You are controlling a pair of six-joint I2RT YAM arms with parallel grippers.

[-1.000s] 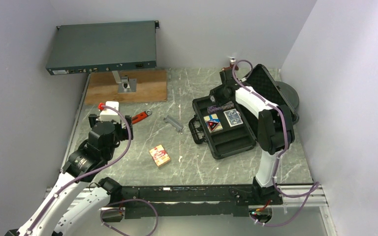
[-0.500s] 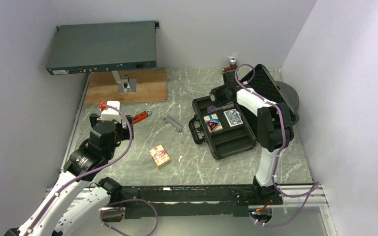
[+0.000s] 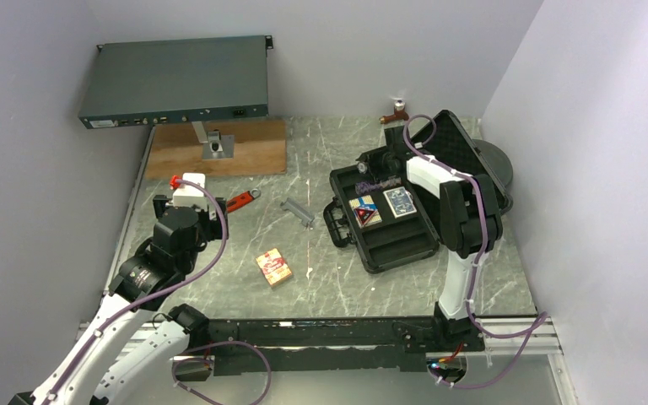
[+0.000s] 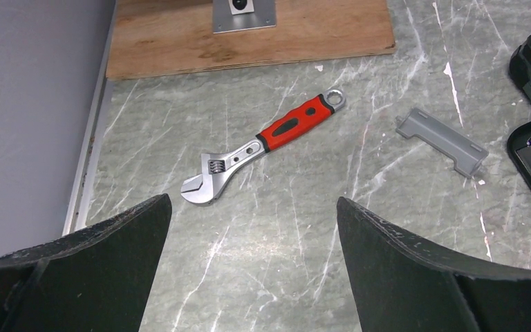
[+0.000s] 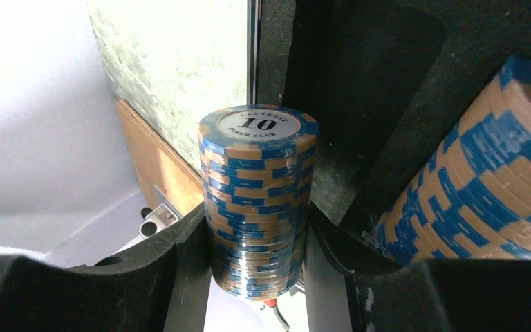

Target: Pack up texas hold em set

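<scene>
While the arms hang over the worktop (image 3: 321, 152), left claw (image 4: 252, 204): fingers spread wide, nothing btwn them, touching nothing; hovers above bare marble at the left side.
Below left claw: red-handled wrench (image 4: 266, 145) lies flat, jaw end toward the near-left, ring end toward the wooden board (image 4: 249, 31); grey bracket (image 4: 442, 142) lies to its right, apart from it.
Right claw (image 5: 257, 256): about half open, pinching a chip stack (image 5: 258, 200), one finger pressed on each side of the stack.
Chip stack: blue-and-tan chips, top face reads "10"; held at the far end of the case (image 3: 388, 245), in front of the dark moulded wall.
Second stack (image 5: 484, 187): same colours, lies on its side in a moulded slot just right of the held one, not touching the claw.
Case: black, open on the worktop's right half, handle toward the centre; lid (image 3: 460, 143) stands up behind the right arm.
In the case: blue-yellow card box (image 3: 365, 211) and blue card box (image 3: 400, 202) side by side in mid slots; near slots look dark, can't tell contents.
Out of the case: red-orange card box (image 3: 274, 267) flat on the worktop, near-centre, well apart from both claws.
Other: dark round spool (image 3: 494, 160) behind the lid, by the right wall; rack unit (image 3: 177, 80) raised over the wooden board, far left.
</scene>
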